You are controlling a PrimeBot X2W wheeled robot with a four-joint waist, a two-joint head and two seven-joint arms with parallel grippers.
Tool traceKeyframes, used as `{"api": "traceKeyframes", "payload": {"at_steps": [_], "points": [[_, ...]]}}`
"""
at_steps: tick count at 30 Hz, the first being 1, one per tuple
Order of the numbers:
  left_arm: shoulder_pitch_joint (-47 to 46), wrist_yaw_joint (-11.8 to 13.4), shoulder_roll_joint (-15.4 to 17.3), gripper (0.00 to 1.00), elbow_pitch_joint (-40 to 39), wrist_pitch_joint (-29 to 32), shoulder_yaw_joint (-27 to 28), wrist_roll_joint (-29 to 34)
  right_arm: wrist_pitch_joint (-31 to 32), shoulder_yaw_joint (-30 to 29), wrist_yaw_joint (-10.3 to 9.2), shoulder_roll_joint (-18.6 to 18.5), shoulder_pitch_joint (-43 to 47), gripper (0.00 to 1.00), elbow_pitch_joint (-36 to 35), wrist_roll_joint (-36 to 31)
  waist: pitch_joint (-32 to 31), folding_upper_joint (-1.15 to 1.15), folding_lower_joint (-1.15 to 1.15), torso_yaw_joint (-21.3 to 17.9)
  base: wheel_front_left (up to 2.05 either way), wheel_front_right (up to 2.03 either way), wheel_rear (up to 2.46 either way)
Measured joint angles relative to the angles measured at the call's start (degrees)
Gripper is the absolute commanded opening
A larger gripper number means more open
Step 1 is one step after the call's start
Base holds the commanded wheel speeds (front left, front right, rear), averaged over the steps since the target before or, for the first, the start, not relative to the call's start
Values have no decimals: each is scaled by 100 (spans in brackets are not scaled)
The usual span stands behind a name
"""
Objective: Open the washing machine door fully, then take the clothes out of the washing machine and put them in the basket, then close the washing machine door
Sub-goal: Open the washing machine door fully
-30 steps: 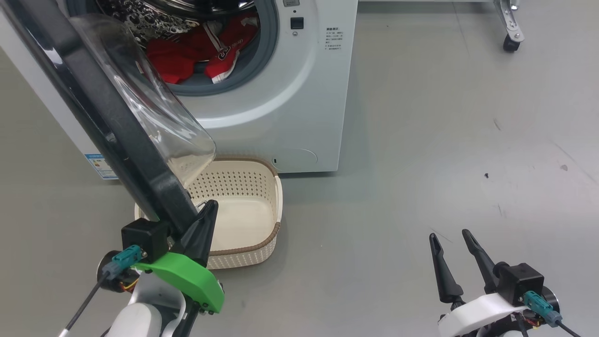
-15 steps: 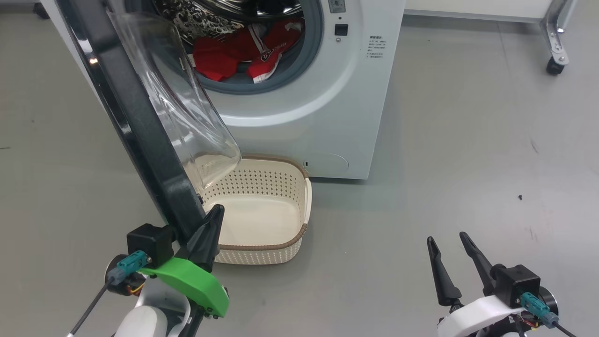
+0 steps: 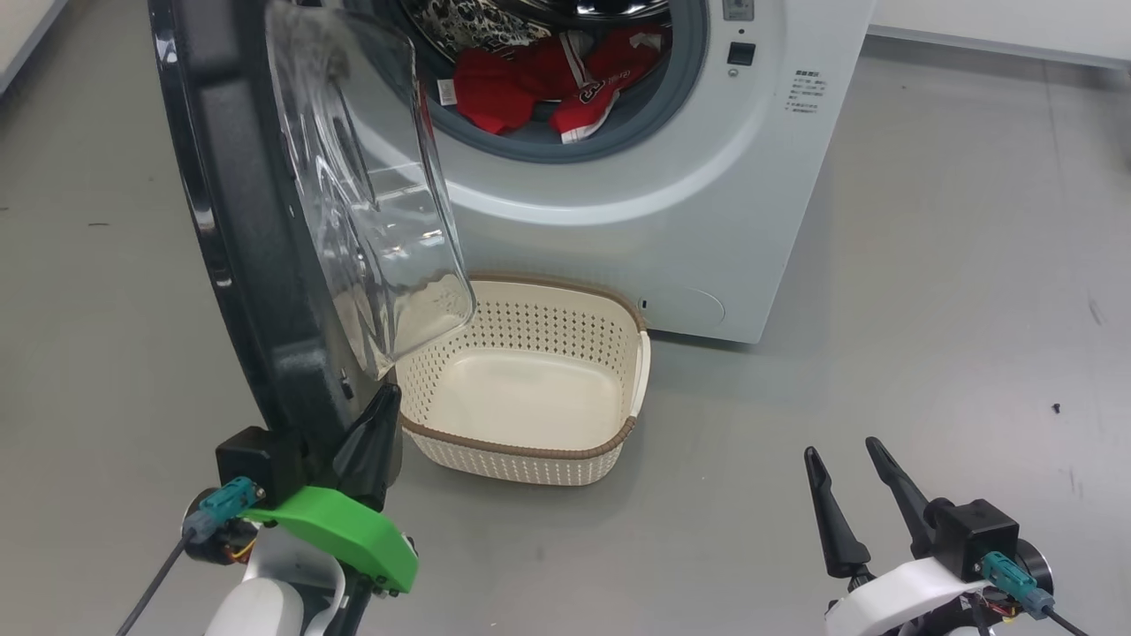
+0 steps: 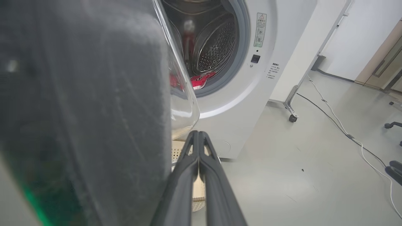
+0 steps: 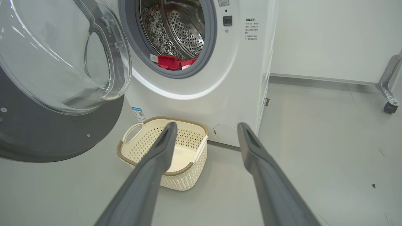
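**Shut left jaws at the door [image 3: 256,265] edge, door part open**
The left gripper [image 4: 196,135] is closed on nothing, tips seemingly against the door rim just to their left. The right gripper [image 3: 843,449] gapes wide, empty. Just beyond the left tips sits the basket [image 3: 530,450], and farther on the washing machine [image 3: 707,221] holds red clothes [image 3: 521,84]. The tips could slide off the smooth rim, leaving the door short of fully open.

Grey floor [image 3: 884,353], scuffed and dark-specked, carries the white washing machine [image 3: 618,230], the cream basket [image 3: 521,464] just before its base, a wheeled metal leg [image 5: 388,100] farther right, and loose cables [image 4: 347,135] trailing.
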Motion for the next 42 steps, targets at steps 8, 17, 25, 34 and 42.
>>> {"api": "traceKeyframes", "payload": {"at_steps": [8,17,25,34,42], "points": [[0,87,29,0,30,-137,252,-60,0,94,30,2,-12,100,5,-46,109,0,0,224,0,0,0],[-2,170,80,0,53,-298,556,-140,0,66,36,1,-119,100,3,-80,297,0,0,365,0,0,0],[-23,202,178,0,125,-411,844,-297,0,71,37,-2,-185,100,7,-114,475,0,0,505,0,0,0],[-155,282,326,0,181,-580,1265,-424,0,102,43,-75,-305,100,32,-209,702,0,0,635,0,0,0],[-295,357,548,0,226,-649,1650,-614,0,176,45,-111,-456,100,62,-312,934,0,0,681,0,0,0]]}}
